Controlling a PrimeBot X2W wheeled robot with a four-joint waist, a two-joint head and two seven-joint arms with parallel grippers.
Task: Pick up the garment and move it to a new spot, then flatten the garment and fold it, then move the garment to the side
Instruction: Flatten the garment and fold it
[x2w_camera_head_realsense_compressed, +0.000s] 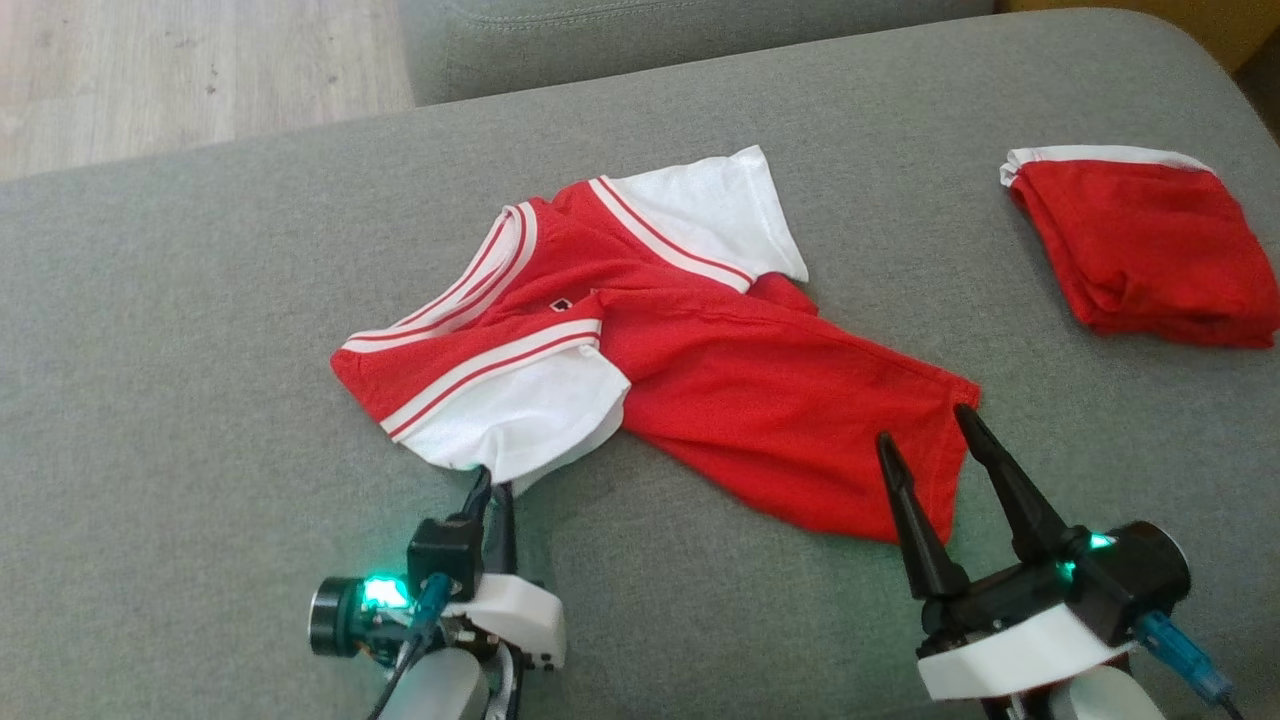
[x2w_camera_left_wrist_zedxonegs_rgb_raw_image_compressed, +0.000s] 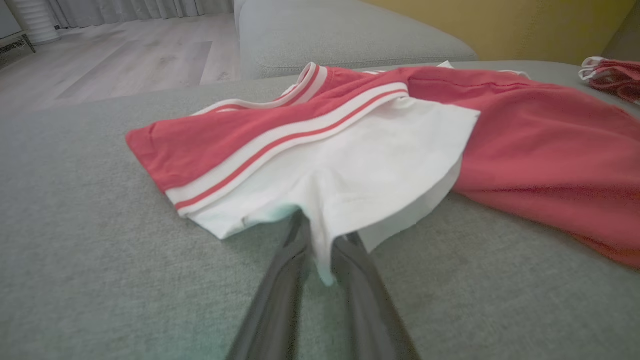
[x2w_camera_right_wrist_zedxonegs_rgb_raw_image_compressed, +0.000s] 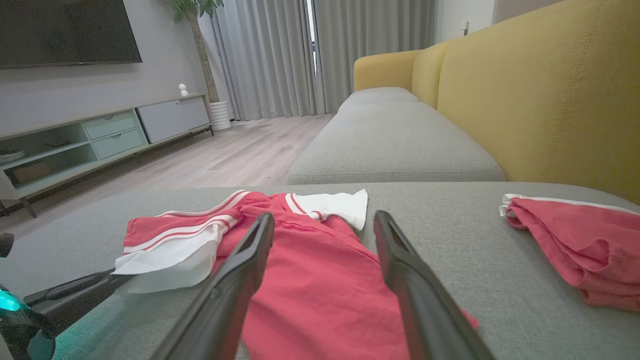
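Pinching sleeve with left end effector; spread right end effector poised over hem of shirt, crumpled at middle of cushion. Best closing right on hem corner, then lifting both level.

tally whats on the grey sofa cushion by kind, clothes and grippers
red and white shirt, spread out: 1
folded red garment: 1
grippers: 2, the left gripper on the shirt's white sleeve and the right gripper at its red hem
total: 4
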